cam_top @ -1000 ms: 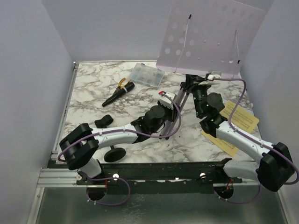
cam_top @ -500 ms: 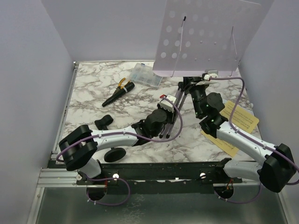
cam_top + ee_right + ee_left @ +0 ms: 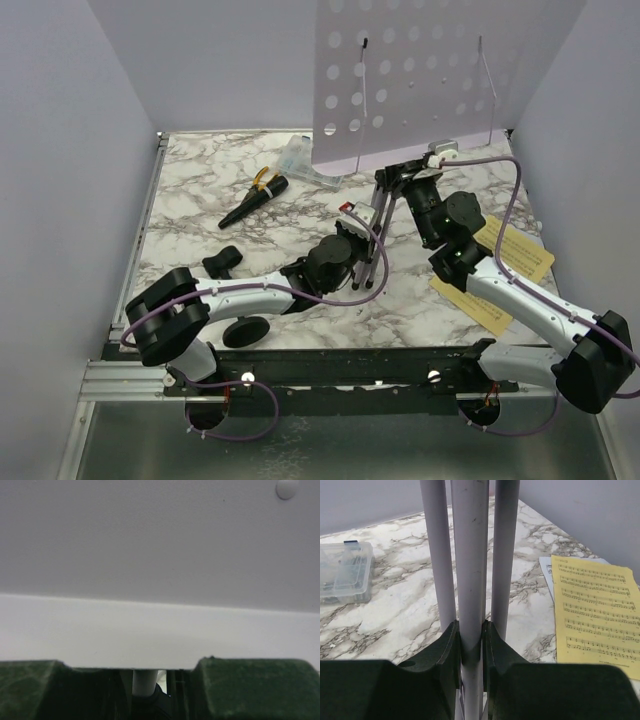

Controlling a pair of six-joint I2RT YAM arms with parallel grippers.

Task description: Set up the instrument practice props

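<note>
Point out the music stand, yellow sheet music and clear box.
music stand (image 3: 420,100), top view, perforated panel
yellow sheet music (image 3: 595,615), left wrist view, page middle
clear box (image 3: 345,572), left wrist view, lid

The top external camera sits above and behind the arm bases (image 3: 165,335), looking down and forward over the grey-veined white marble bench (image 3: 200,200). The left wrist camera looks along the left gripper (image 3: 471,640), very near the thin lilac metal tripod tubes (image 3: 470,555); beyond lie the clear plastic compartment box (image 3: 342,570) and yellow sheet-music page (image 3: 595,610) (all three shared with the top view). The right wrist camera faces the lilac hole-punched stand panel (image 3: 160,540), so close it nearly fills the frame.
</note>
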